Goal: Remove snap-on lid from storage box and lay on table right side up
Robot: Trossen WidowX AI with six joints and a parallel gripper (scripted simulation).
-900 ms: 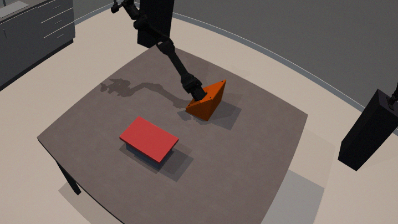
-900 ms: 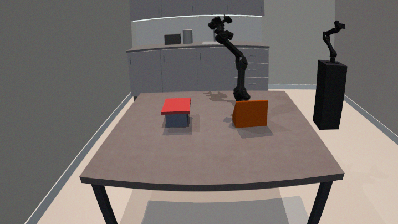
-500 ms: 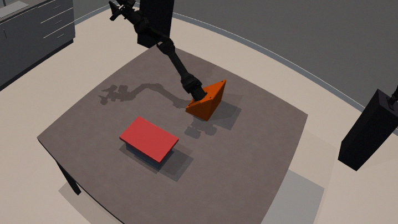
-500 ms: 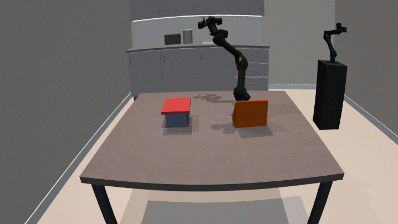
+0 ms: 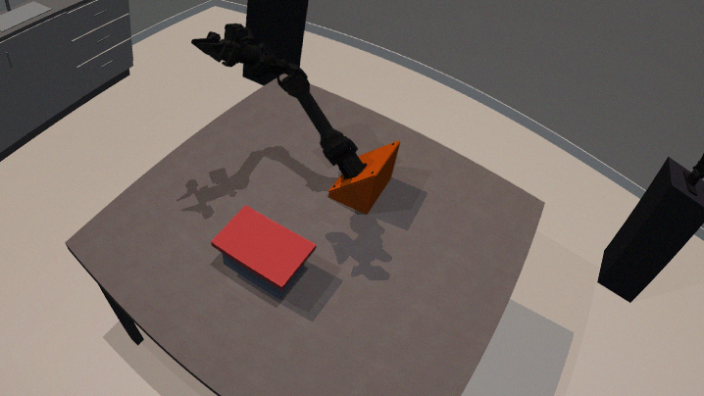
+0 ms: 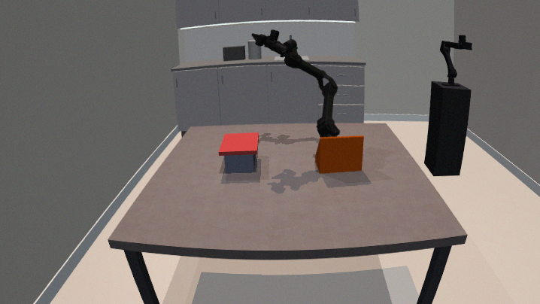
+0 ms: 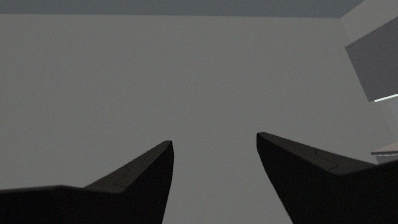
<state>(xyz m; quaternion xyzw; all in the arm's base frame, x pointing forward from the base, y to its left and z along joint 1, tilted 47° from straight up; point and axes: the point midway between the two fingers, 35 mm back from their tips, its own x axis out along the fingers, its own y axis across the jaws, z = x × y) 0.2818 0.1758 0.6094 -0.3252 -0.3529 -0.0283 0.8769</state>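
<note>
The red lid [image 5: 264, 246] [image 6: 239, 143] lies on top of the blue-grey storage box [image 5: 252, 276] [image 6: 239, 162], its upper face level and its rim reaching out past the box walls. From the exterior side, box and lid stand toward the left edge of the table [image 5: 418, 320] [image 6: 279, 215], closer to the far edge than to the near one. The lid is on the box, so it does not lie on the table top

Toward the right edge, also in the far half, the orange wedge-shaped mount [image 5: 379, 185] [image 6: 341, 154] carries the black arm [image 5: 314, 112] [image 6: 327, 107]. The arm rises from it, bends, and reaches up and left, high above the table's far part. At its end the claw [image 5: 198, 41] [image 6: 256, 38] [image 7: 214, 144] is well apart from the lid. Its 2 fingers stand partly open, a moderate gap between them, with nothing held; through the gap the wrist view shows plain grey wall

The arm casts 2 shadows on the table: 1 toward the far edge, 1 between the box and the mount on the near side. Past the far right corner, off the table, 1 black pedestal [image 5: 276, 36] [image 6: 447, 130] bears another black arm [image 6: 448, 60]
</note>
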